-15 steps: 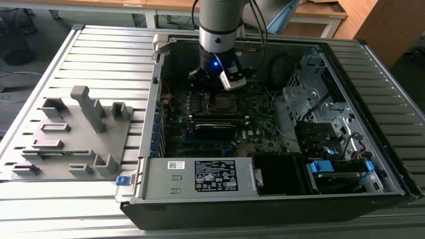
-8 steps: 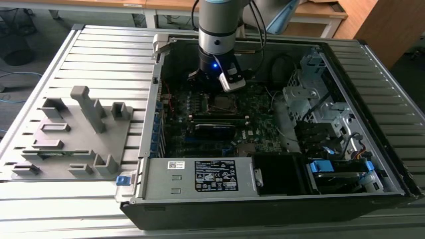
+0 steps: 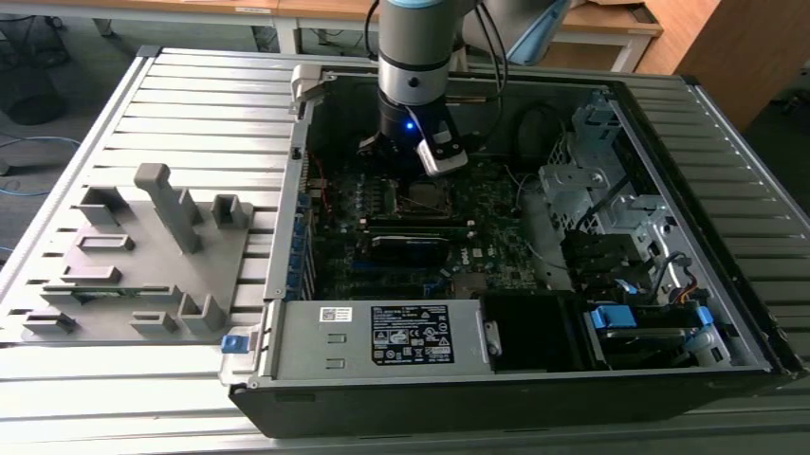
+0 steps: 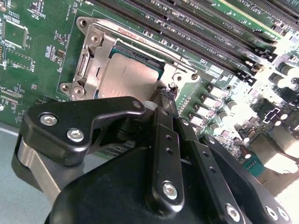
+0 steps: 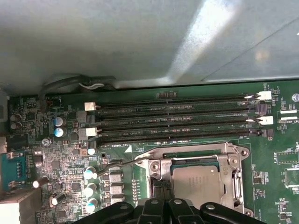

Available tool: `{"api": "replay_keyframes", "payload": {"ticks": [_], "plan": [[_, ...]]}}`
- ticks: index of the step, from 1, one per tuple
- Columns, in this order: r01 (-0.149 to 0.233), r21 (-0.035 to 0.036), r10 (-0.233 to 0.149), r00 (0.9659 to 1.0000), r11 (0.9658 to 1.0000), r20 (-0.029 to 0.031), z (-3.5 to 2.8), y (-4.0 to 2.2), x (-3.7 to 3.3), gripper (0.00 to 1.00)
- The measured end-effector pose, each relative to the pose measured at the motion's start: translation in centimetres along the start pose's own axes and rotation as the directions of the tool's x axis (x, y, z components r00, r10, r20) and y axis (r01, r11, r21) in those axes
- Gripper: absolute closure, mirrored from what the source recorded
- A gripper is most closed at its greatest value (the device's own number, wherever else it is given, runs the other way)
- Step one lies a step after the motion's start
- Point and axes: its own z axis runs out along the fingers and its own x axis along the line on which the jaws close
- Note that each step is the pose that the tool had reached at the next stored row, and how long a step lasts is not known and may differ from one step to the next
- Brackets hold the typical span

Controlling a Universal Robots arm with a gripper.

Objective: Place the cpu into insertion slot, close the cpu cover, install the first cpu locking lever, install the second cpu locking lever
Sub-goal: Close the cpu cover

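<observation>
- Looking like a robotics lab.
- Open computer case point(image 3: 506, 379) lying on slatted metal table point(image 3: 190, 85), right under the gripper point(image 3: 428, 171).
- Grey fixture plate point(image 3: 139, 265) sitting off to its side, wooden desks point(image 3: 620, 21) standing beyond.

The cpu point(image 4: 131, 77) is dull silver-grey; the cpu cover point(image 4: 88, 51) is brighter silver; the motherboard point(image 5: 51, 154) is green, speckled with small grey parts; the memory slots point(image 5: 177, 116) are black, some with white end clips; the gripper point(image 4: 166, 93) is matt black; the power supply box point(image 3: 412, 334) is grey with a white label.
</observation>
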Motion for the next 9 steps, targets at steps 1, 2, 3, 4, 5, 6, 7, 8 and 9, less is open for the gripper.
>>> {"api": "replay_keyframes", "payload": {"ticks": [1,2,3,4,5,6,7,8,9], "plan": [[0.0,0.0,0.0,1.0,1.0,0.0,0.0,0.0,0.0,0.9],[0.0,-0.0002,0.0,1.0,1.0,0.0001,0.02,0.0,0.0,0.9],[0.0,-0.0004,0.0,1.0,1.0,0.0003,0.03,0.01,-0.01,0.9],[0.0,-0.0006,0.0,1.0,1.0,0.0004,0.03,0.01,-0.01,0.9],[0.0,-0.0009,0.0,1.0,1.0,0.0006,-0.01,0.02,-0.01,0.9],[0.0,-0.0018,0.0,1.0,1.0,0.0011,-0.07,0.03,-0.02,0.9],[0.0,-0.0016,0.0,1.0,1.0,0.001,-0.17,0.03,-0.02,0.9],[0.0,-0.001,0.0,1.0,1.0,0.0006,-0.31,0.02,-0.02,0.9],[0.0,-0.0007,0.0,1.0,1.0,0.0005,-0.44,0.02,-0.02,0.9]]}}
